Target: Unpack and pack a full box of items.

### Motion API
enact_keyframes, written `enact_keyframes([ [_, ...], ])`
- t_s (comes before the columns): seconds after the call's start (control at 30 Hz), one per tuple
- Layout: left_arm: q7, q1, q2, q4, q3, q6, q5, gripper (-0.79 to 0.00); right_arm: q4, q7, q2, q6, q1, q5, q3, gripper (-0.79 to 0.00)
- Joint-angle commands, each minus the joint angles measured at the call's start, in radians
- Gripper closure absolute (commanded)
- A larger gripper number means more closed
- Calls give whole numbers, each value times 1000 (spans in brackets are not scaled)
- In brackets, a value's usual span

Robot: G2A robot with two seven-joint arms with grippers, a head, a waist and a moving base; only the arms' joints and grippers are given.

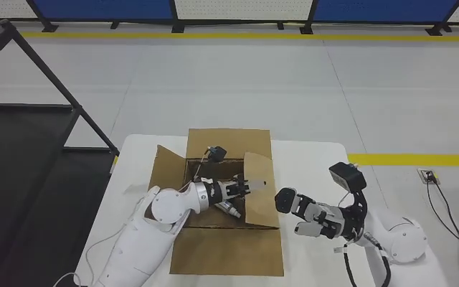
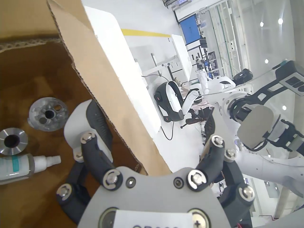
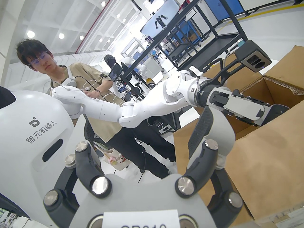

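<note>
Box point(image 1: 228, 251), its flap point(image 2: 95, 67) between left gripper point(image 2: 147, 129) fingers point(image 2: 78, 124); spools point(image 2: 47, 113), bottle point(image 2: 16, 167) inside

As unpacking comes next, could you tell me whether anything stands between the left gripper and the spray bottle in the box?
Yes: a box flap runs between the left gripper's open fingers, one inside, one outside. Between the inner finger and the spray bottle, nothing visible.

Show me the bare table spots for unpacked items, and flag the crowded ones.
Bare table lies beyond the right gripper, between the box and the table's right edge; a strip runs beside the box's left flap. Crowded: inside the box, with two metal spools, a spray bottle and the left gripper astride the right flap.
</note>
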Motion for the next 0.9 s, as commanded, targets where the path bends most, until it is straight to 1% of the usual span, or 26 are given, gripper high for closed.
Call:
enact_keyframes([
  [0.0, 7, 1, -1, -33, 8, 19, 11, -785, -22, 0, 13, 0, -16, -3, 4, -785],
  [0.13, 27, -14, -10, -61, 36, 46, 18, -785, -45, -5, 37, -5, -45, -33, 9, -785],
  [0.43, 78, -99, -44, -44, 124, 81, 13, -785, -72, -21, 85, -21, -119, -60, 22, -785],
  [0.57, 97, -141, -67, -4, 179, 91, 7, -785, -46, -27, 99, -27, -138, -109, 25, -785],
  [0.77, 114, -201, -102, 72, 254, 89, 5, -785, -47, -40, 107, -40, -143, -105, -4, -785],
  [0.87, 120, -221, -117, 106, 278, 85, 8, -785, -45, -37, 112, -37, -134, -122, -13, -785],
])
